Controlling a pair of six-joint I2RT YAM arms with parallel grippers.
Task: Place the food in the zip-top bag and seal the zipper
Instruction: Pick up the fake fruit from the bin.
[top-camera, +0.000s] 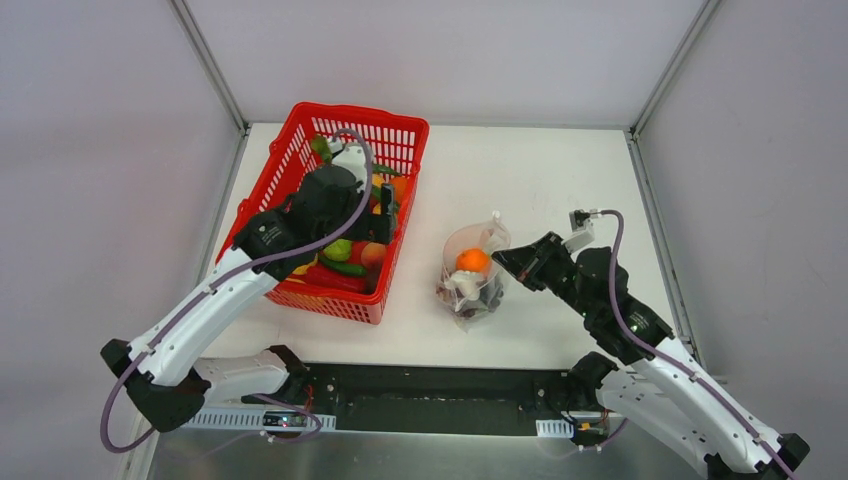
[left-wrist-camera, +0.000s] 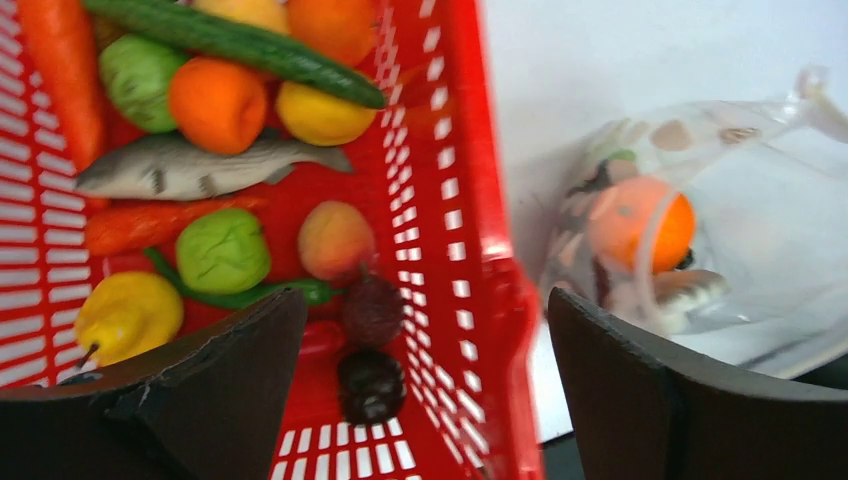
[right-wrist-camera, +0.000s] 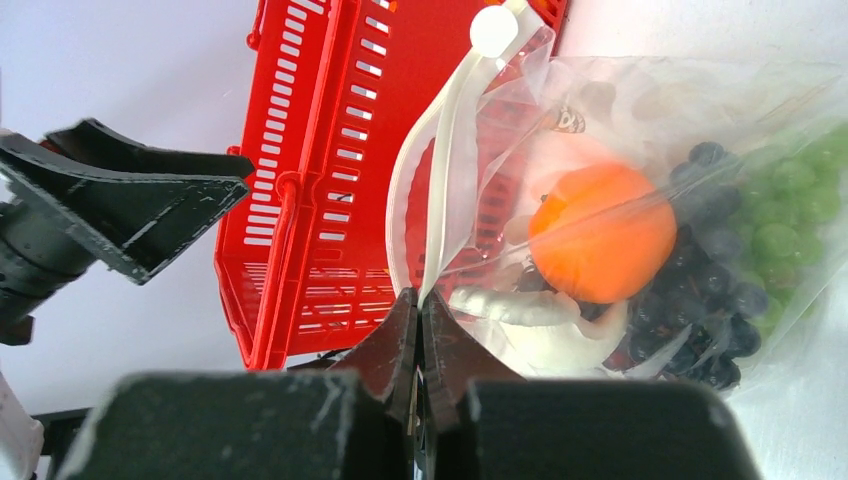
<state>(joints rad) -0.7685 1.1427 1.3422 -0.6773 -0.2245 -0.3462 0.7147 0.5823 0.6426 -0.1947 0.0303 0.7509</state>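
Bag (right-wrist-camera: 620, 120) rim pinched by right end effector (right-wrist-camera: 420, 302) (left one (left-wrist-camera: 425, 310) gapes, empty).

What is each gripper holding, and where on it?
Right gripper pinches the zip-top bag at its mouth rim; left gripper, open over the red basket, holds nothing.

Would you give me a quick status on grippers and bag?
Left gripper open over red basket. Right gripper shut on zip-top bag rim. Bag unsealed; nothing obstructing.

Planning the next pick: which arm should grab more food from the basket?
Left: the left gripper hangs open over the basket, while the right gripper is shut on the zip-top bag at its mouth edge.
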